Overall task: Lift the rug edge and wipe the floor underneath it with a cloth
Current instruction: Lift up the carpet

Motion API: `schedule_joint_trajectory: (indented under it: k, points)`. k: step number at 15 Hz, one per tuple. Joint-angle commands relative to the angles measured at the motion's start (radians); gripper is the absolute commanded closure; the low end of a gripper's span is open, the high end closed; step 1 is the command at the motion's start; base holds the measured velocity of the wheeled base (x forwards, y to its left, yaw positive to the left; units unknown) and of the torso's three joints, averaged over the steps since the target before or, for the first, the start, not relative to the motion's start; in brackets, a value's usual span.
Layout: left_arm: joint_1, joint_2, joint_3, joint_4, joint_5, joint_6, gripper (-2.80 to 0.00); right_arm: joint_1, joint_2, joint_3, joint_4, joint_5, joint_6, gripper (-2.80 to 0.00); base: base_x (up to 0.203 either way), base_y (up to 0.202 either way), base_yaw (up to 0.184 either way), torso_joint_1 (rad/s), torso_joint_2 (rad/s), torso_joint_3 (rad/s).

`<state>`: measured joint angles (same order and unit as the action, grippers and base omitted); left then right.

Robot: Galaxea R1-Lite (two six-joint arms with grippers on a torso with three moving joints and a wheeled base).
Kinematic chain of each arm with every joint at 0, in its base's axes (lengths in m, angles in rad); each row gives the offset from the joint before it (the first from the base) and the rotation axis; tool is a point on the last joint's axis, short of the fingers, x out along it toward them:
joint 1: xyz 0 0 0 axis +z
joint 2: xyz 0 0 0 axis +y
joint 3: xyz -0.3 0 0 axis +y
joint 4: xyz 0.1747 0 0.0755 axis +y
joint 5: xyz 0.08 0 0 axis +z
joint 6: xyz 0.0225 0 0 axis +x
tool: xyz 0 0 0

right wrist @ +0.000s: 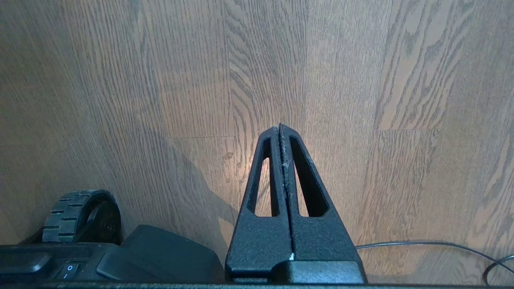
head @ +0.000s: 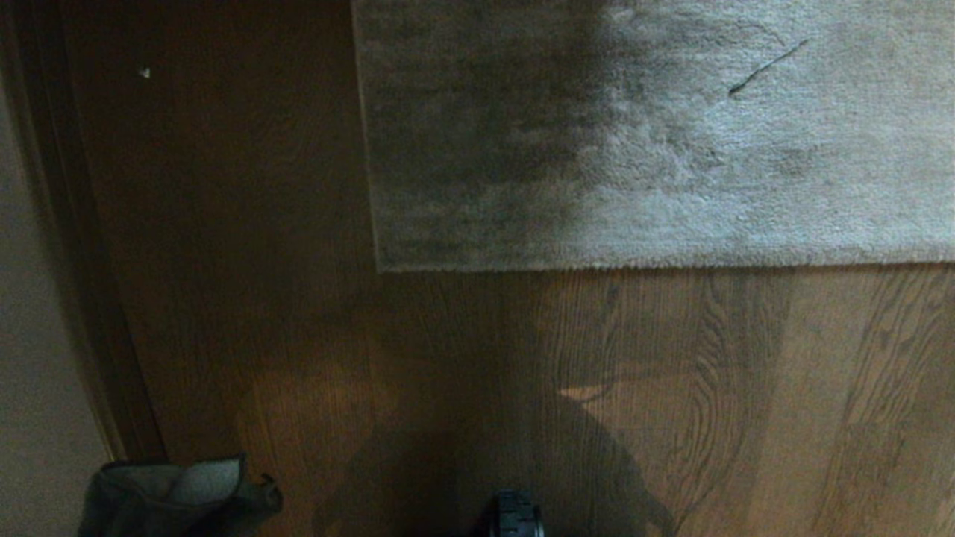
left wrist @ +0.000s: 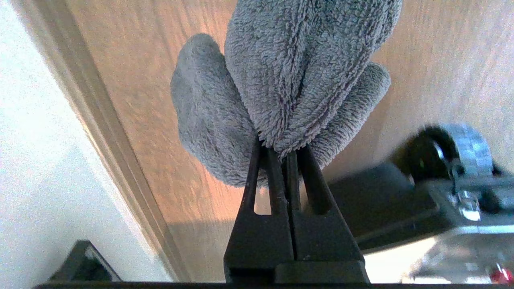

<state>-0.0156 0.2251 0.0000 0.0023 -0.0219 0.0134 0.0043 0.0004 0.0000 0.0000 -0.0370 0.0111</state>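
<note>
The rug (head: 656,142) lies flat on the wood-plank floor (head: 671,388), its near hem ahead of the robot, its corner toward the left. The left end effector (left wrist: 287,150) is clenched on the grey cloth (left wrist: 281,80), low at the left by the wall (head: 37,373); the right end effector (right wrist: 280,127) is clenched, empty, over bare floor. The right should probably open, pinch the hem near the corner, lift, then the cloth sweeps beneath. Count: one rug, one cloth, two end effectors.

A pale wall (head: 37,335) with a dark wooden baseboard (head: 82,261) is seen along one side, and a thin black cable (right wrist: 433,243) is spotted nearby.
</note>
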Motion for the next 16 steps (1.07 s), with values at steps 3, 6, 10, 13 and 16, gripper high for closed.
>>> schedule_joint_trajectory:
  k: [3, 6, 10, 13, 16]
  points:
    - [0.012, -0.189, 0.000, -0.001, 0.000, -0.001, 0.00, 0.000, 0.000, 0.000, 0.000, -0.001, 0.000, 0.00, 0.000, 0.000, 0.000, 0.000, 0.00, 0.000]
    - [0.013, -0.225, 0.000, -0.001, 0.000, 0.000, 0.00, 0.000, 0.000, 0.000, 0.000, -0.001, 0.000, 0.00, 0.000, 0.000, 0.000, 0.000, 0.00, 0.000]
    - [0.014, -0.225, 0.000, -0.001, 0.000, 0.002, 0.00, 0.000, 0.000, 0.000, 0.000, -0.001, 0.000, 0.00, 0.000, 0.000, 0.000, 0.000, 0.00, 0.000]
    - [0.013, -0.225, 0.000, -0.001, 0.000, 0.002, 0.00, 0.000, 0.000, 0.000, 0.000, 0.000, 0.000, 0.00, 0.000, 0.000, 0.000, 0.000, 0.00, 0.000]
    - [0.013, -0.225, 0.000, -0.001, 0.000, 0.002, 0.00, 0.000, 0.000, 0.000, 0.000, -0.001, 0.000, 0.00, 0.000, 0.000, 0.000, 0.000, 0.00, 0.000]
